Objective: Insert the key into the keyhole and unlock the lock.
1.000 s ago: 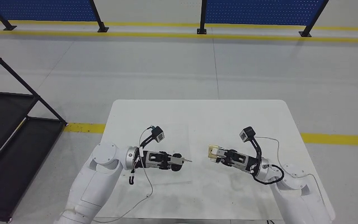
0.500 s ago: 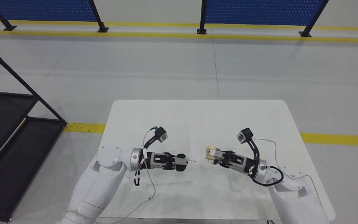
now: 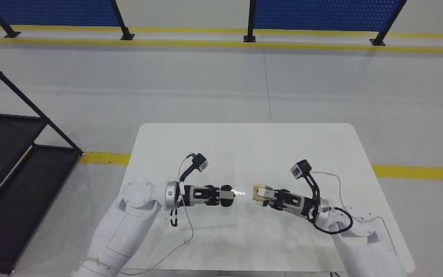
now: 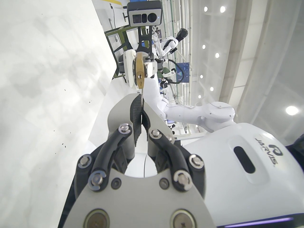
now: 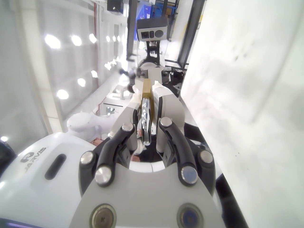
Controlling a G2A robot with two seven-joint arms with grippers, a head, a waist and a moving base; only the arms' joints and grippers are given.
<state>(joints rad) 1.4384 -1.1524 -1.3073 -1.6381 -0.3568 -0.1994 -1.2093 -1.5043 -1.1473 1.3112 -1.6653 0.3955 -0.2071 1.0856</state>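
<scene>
My left gripper (image 3: 227,195) is shut on a small silver key (image 3: 239,193), whose blade sticks out toward the other arm. In the left wrist view the key (image 4: 141,98) shows as a thin edge between the black pads, its tip close under the brass padlock (image 4: 139,74). My right gripper (image 3: 266,196) is shut on that brass padlock (image 3: 259,192), holding it above the white table (image 3: 249,149) with its face turned to the key. In the right wrist view the padlock (image 5: 146,106) sits edge-on between the fingers. A short gap separates key tip and padlock.
Both arms hover over the front middle of the white table. A black metal rack (image 3: 28,163) stands on the floor at the left. Blue fence panels (image 3: 311,14) and yellow floor lines lie beyond the table.
Both grippers have moved toward each other. The left one carried the key to the right, the right one brought the padlock to the left, and the gap between them has shrunk.
</scene>
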